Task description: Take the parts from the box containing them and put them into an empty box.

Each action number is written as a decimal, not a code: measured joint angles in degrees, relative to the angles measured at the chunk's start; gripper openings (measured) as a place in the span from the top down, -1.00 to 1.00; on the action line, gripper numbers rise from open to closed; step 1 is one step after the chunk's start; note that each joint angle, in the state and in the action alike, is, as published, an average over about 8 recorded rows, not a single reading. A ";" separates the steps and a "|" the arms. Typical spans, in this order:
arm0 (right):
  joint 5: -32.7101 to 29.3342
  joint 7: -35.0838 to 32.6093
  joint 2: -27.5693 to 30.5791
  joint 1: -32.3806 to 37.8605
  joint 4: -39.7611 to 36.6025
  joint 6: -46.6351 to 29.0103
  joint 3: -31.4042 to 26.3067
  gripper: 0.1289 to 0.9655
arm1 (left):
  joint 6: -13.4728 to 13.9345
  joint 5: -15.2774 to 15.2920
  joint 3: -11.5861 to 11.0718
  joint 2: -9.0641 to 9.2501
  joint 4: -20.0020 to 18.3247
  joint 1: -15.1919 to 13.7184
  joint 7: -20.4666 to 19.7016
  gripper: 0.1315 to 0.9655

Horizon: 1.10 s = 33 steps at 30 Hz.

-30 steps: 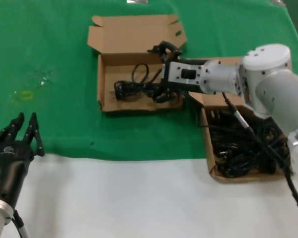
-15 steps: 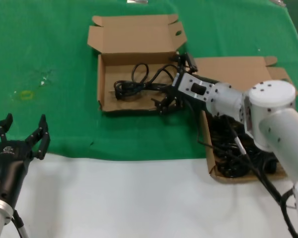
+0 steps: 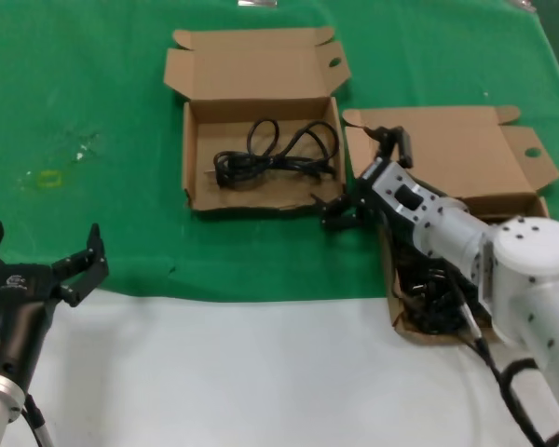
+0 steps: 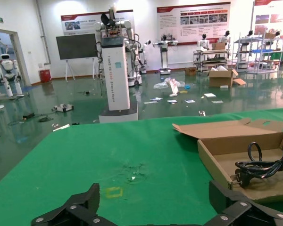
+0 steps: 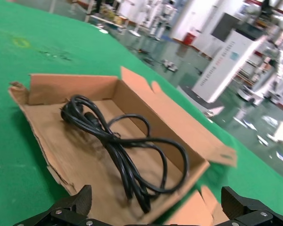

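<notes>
The far box (image 3: pixel 197 156), an open brown mailer, holds one coiled black power cord (image 3: pixel 275 154). The near right box (image 3: pixel 389 270) holds a pile of black cords (image 3: pixel 438 289), partly hidden by my right arm. My right gripper (image 3: pixel 359 179) is open and empty, just off the far box's right front corner, by the right box's lid (image 3: pixel 456 154). The right wrist view shows the cord (image 5: pixel 127 155) in that box (image 5: pixel 75 89) beyond my open gripper (image 5: pixel 158 200). My left gripper (image 3: pixel 42 244) is open and empty at the table's front left.
Green cloth (image 3: pixel 93 112) covers the far table and white surface (image 3: pixel 261 372) the near part. A small yellow mark (image 3: pixel 48 177) lies on the cloth. The left wrist view shows my open gripper (image 4: pixel 153 195), the far box (image 4: pixel 226 155) and its cord (image 4: pixel 259 167).
My right gripper let go of the cord in the far box and drew back right toward the full box. My left gripper's fingers spread from shut to wide open.
</notes>
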 joint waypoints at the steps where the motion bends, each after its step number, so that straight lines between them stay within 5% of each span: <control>1: 0.17 0.79 0.23 -1.04 1.23 0.51 0.24 -1.00 | 0.00 0.00 0.00 0.00 0.00 0.00 0.00 -0.42; 21: 3.45 16.42 4.71 -21.55 25.48 10.56 4.99 -1.00 | 0.00 0.00 0.00 0.00 0.00 0.00 0.03 -0.97; 33: 5.43 25.83 7.42 -33.97 40.09 16.61 7.87 -1.00 | 0.00 -0.01 0.00 0.00 0.00 0.00 0.01 -1.00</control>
